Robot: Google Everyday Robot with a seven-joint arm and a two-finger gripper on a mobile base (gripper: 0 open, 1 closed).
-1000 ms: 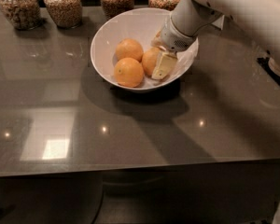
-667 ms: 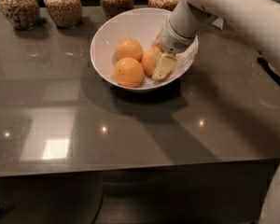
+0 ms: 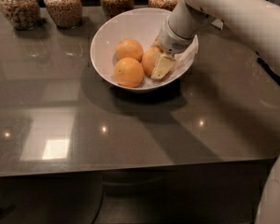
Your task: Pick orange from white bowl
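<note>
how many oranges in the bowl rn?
3, all in the white bowl: back orange, front-left orange, right orange at the gripper, inside the bowl. Another could be hidden under the arm.

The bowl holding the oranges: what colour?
White; camera view. The gripper is inside the bowl, at the right orange.

The gripper (image 3: 157, 67) sits low inside the white bowl (image 3: 101, 37), on its right side, pressed against the orange (image 3: 150, 59). The arm (image 3: 233, 13) slants in from the upper right and covers that rim. Two more oranges (image 3: 129, 72) crowd the bowl's middle, touching each other and the first, so no gap shows between them. The bowl's left and back inner walls are bare. Four glass jars (image 3: 63, 4) line the worktop (image 3: 130, 134) close behind the bowl. The worktop is open in front and to the left.
</note>
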